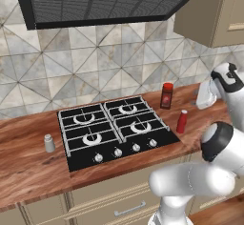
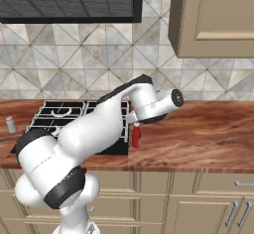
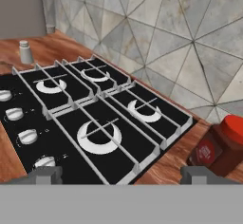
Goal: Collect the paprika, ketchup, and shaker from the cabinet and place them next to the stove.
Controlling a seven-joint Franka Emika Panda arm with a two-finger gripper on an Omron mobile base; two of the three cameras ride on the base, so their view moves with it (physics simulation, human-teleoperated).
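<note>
The stove [image 1: 114,131] is set into a wooden counter [image 1: 28,171], with its row of silver knobs along the front edge. All three small things stand upright on the counter, each with its long axis vertical and its top pointing up.

The paprika [image 1: 167,95] stands just beside the right rear corner of the stove, close to the tiled wall [image 1: 95,62], with the red cap on top. In the hand view the same jar [image 3: 219,147] appears at the lower right, beside the corner of the black grates, and it looks tilted there because the camera itself is rolled.

The ketchup [image 1: 182,121] stands in front of the paprika, near the right front corner of the stove, with its narrow end up. In the right base view the bottle [image 2: 136,135] is just beside the right edge of the cooktop, under the arm's wrist.

The shaker [image 1: 49,143] stands alone on the other side, left of the stove and apart from it, grey top up. It is well apart from the two red things.

The gripper [image 3: 121,174] is wide open and holds nothing; its two finger tips [image 3: 46,174] rise at the bottom of the hand view, with the stove between them.
</note>
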